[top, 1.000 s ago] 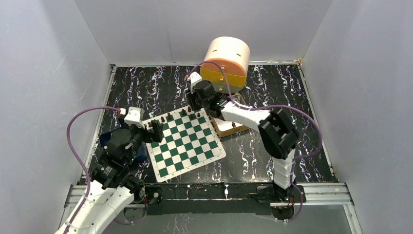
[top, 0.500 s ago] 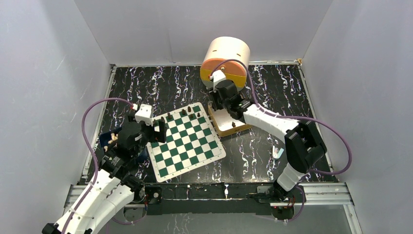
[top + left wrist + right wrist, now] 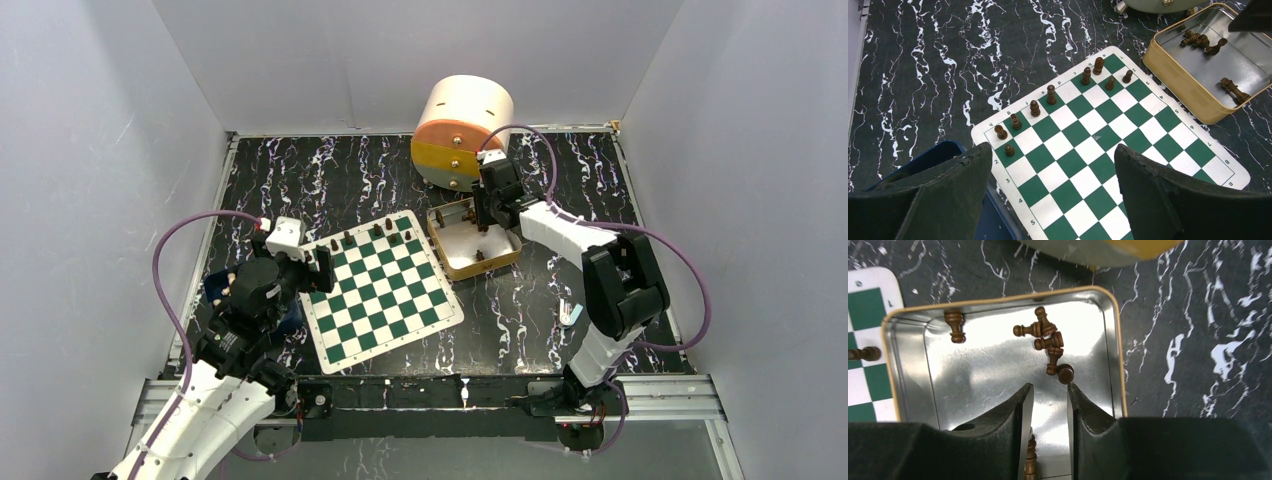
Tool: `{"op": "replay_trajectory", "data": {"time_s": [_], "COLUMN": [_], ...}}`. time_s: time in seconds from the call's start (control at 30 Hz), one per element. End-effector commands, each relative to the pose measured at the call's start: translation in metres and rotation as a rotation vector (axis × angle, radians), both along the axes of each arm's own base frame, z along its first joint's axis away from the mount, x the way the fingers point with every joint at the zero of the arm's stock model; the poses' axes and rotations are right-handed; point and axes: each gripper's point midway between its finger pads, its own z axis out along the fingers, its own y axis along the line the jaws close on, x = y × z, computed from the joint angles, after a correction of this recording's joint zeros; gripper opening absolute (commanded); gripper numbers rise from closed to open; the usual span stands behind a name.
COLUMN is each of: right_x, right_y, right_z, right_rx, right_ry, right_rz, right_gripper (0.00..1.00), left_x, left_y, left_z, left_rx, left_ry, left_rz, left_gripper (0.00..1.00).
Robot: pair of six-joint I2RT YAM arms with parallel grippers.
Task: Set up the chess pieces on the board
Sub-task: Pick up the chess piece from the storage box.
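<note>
Narrowly parted, the right gripper [image 3: 1049, 387] hangs over the tray [image 3: 998, 296], chess pieces [image 3: 1048, 342] clustered just above its fingertips, upper centre of frame.

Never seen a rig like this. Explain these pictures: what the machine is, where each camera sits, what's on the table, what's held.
Two robot arms are bolted at the near edge of the table, each ending in a two-finger gripper. One picture looks down from above. The other two come from wrist cameras, so the dark shapes at the bottom are that arm's own fingers. On the table lie a green-and-white board with several pieces standing along its far edge, and a tin tray holding more. The left gripper is open beside the board. The right gripper hovers over the tray, fingers slightly apart. Neither holds anything.
</note>
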Motion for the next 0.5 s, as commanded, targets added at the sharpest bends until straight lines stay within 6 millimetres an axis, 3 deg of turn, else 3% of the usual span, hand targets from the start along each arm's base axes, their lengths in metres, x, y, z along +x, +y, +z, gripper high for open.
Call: {"op": "replay_trajectory", "data": {"time_s": [0.0,0.13,0.47], "right_x": [0.001,0.003,0.012], "right_y": [-0.002,-0.003,-0.012], "right_z": [-0.019,-0.032,-0.042], "right_rx": [0.010,0.005,-0.041], "right_ry": [0.031,0.028,0.010], "right_rz": [-0.042,-0.049,-0.088], "right_gripper": [0.40,0.37,0.39], "left_x": [0.001,0.000,-0.001], "left_y": [0.007,0.009,0.010], "left_z": [0.004,0.006,0.007], "left_rx": [0.012,0.015,0.012], "left_ry": [-0.021,-0.027,-0.032], "left_rz": [0.029,0.037,0.037], "left_gripper": [0.88,0.88,0.88]}}
